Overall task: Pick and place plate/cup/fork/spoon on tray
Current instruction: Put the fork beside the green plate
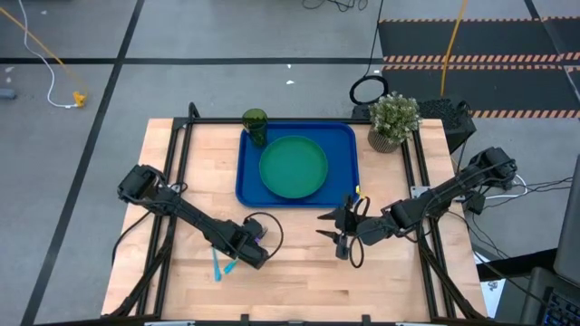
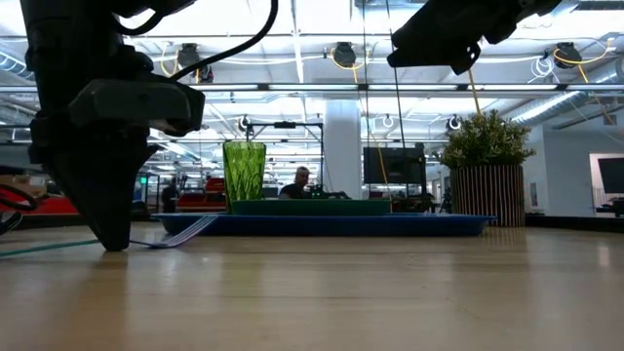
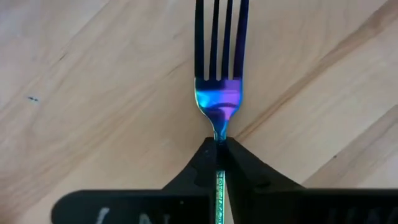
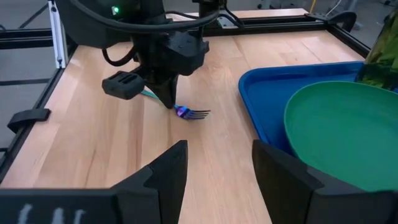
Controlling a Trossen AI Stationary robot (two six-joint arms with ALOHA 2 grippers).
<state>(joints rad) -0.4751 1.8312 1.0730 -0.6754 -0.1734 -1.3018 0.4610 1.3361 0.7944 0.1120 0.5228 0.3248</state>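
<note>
The fork [image 3: 219,68] lies on the wooden table near its front left, tines toward the tray. My left gripper [image 1: 252,252] stands over it, shut on it. A second slim light-blue handle [image 1: 217,264], the spoon's as far as I can tell, lies just left of it. The green plate [image 1: 293,166] rests in the blue tray [image 1: 246,181] at the table's far middle. The dark-green cup [image 1: 255,124] stands at the tray's far left corner. My right gripper [image 4: 217,168] hovers open and holds nothing, above the table off the tray's near right corner. My left gripper pinches the fork's thin neck [image 3: 219,134], just behind the tines, between its two fingers [image 3: 199,168]. The fingers come from above, pointing steeply down, one on each side of the shaft. The fork lies flat on the table, tines [image 4: 198,112] sticking out past the fingertips.
A potted leafy plant [image 1: 392,120] stands at the table's far right corner, beside the tray. Black frame rails [image 1: 177,154] run along the table's left and right sides. Bare wood lies between the two grippers, near the front edge.
</note>
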